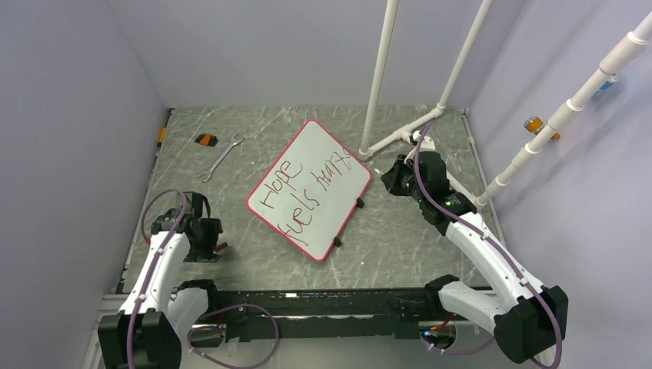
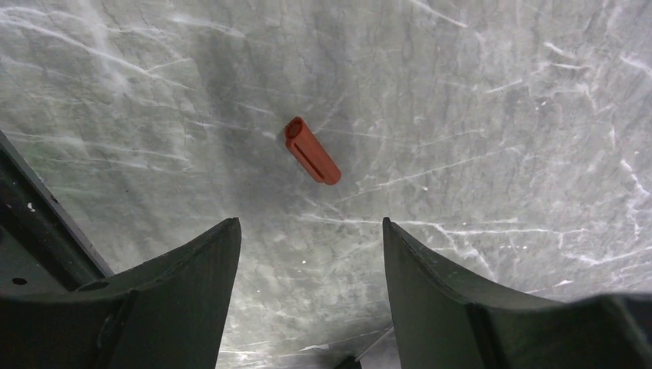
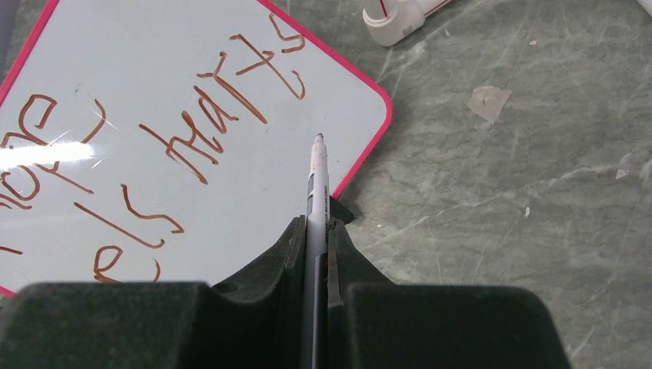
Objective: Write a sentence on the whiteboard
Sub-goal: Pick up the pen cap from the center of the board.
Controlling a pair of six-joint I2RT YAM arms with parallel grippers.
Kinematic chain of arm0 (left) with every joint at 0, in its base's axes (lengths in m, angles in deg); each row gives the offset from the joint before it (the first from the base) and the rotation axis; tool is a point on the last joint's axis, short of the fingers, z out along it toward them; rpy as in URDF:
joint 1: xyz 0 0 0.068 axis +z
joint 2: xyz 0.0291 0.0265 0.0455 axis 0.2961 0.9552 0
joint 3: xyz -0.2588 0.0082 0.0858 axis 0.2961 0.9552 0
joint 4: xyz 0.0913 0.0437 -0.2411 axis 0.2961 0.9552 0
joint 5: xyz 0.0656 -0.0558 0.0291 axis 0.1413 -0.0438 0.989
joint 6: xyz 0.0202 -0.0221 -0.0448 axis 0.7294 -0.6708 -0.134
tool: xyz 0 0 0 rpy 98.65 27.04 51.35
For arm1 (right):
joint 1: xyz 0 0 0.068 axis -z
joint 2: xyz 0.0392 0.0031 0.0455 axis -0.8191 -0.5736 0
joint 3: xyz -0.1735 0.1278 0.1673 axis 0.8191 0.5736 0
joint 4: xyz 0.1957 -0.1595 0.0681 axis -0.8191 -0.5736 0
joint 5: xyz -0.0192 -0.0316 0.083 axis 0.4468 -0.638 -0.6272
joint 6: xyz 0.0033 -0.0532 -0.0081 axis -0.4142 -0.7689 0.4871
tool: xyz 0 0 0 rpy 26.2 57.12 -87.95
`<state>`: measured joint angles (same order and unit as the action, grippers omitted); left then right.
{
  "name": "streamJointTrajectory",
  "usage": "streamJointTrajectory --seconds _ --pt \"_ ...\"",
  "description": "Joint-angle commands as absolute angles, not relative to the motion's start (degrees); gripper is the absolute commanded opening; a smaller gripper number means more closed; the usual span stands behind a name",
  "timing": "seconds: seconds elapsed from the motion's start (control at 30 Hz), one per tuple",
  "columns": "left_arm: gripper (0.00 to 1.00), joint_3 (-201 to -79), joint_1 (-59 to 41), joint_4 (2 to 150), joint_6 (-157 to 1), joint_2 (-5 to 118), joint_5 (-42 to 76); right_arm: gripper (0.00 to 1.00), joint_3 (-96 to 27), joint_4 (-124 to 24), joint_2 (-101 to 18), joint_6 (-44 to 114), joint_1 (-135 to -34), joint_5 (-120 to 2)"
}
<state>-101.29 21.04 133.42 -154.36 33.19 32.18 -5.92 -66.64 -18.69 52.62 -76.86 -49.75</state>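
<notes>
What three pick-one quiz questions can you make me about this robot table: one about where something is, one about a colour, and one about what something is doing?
1. Where is the wrench?
A) on the table, on the left arm's side of the whiteboard
B) on top of the whiteboard
C) in an end effector

2. What colour is the whiteboard's frame?
A) blue
B) green
C) red-pink

3. What is the right end effector doing?
A) hanging open and empty
B) shut on a marker
C) shut on the wrench

Answers:
1 A, the top view shows it lying on the table left of the board.
2 C, a red-pink edge runs round the board.
3 B, the right wrist view shows it pinching the marker.
</notes>
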Motion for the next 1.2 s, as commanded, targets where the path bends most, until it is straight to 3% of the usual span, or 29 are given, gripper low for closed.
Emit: streamJointTrajectory --seconds 0.0,0.63,0.8,1.07,1.17 --pt "0.71 -101.11 21.56 131.81 -156.01 35.07 33.53 0.0 -6.05 -64.22 -17.9 52.03 -77.27 -48.4" --pt "0.55 -98.35 23.59 124.21 -157.72 43.98 35.86 0.0 -6.05 -64.55 -19.0 51.73 -78.27 -47.78" --pt "0.4 -98.38 24.07 121.6 -155.61 47.55 35.86 0.0 -5.88 -64.29 -19.07 51.75 -78.79 -47.78" --pt "0.27 -96.32 24.04 115.49 -153.59 52.05 33.59 0.0 -5.8 -64.59 -19.07 51.57 -79.11 -47.25" --pt "0.14 -95.6 24.08 113.21 -151.32 50.8 33.96 0.0 -5.77 -64.55 -18.97 51.51 -79.11 -47.25"
